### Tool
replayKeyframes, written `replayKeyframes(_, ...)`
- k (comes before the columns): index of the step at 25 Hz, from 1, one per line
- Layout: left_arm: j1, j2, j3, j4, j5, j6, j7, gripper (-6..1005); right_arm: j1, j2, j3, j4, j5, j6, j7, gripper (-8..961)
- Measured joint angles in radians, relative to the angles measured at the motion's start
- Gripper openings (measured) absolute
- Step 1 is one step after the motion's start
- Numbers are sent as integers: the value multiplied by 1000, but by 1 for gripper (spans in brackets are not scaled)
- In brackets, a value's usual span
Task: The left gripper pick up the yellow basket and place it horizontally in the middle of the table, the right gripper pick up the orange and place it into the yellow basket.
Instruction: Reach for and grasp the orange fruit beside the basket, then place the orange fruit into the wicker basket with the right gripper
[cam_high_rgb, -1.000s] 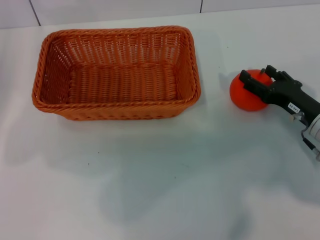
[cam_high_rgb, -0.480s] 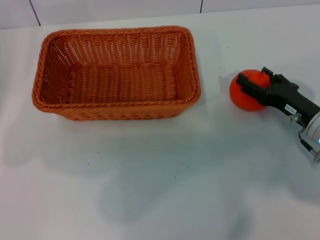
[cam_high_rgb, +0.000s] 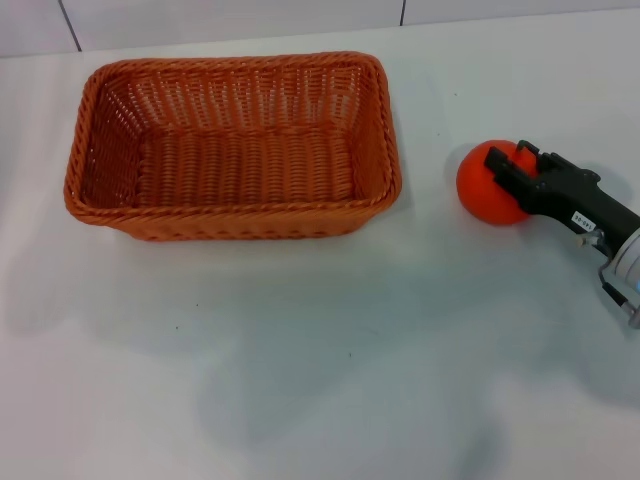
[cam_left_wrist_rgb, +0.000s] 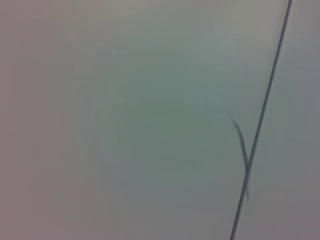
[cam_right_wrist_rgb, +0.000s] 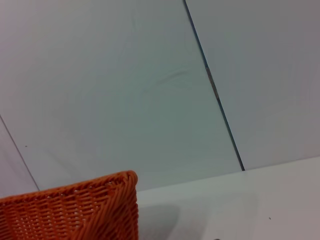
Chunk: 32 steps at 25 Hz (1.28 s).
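The basket (cam_high_rgb: 232, 212), an orange-brown wicker rectangle, lies lengthwise across the white table (cam_high_rgb: 300, 350) at the back left, and it is empty. One of its corners shows in the right wrist view (cam_right_wrist_rgb: 75, 210). The orange (cam_high_rgb: 480, 195) sits on the table to the right of the basket, a short gap from it. My right gripper (cam_high_rgb: 511, 157) reaches in from the right edge, and its two black fingers are open over the upper part of the orange. The left gripper is out of view.
A grey panelled wall with dark seams runs behind the table (cam_high_rgb: 230, 20). The left wrist view shows only a plain panel with one seam (cam_left_wrist_rgb: 260, 125). Bare tabletop lies in front of the basket and the orange.
The right gripper's fingers have only just begun to close on the orange. The orange has shifted slightly left. The basket has not moved.
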Motion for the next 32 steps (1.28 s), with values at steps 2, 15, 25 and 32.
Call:
replayKeyframes(2,0,0,0,0,-1,0,0,887,0,0,-1,0,-2,1,0,702)
replayKeyframes(15,9,0,-1,-2,-4,0,0,888,4,1,7,0,3,-27,18,264)
replayKeyframes(25,9,2,-2,-22,-27,-9,0,888,-14,-2,51,-20,68,-140,25,208)
replayKeyframes(32,8,3,-2,-35,-28,-12,0,889,38,-2,52,-57,71,-142,35,168)
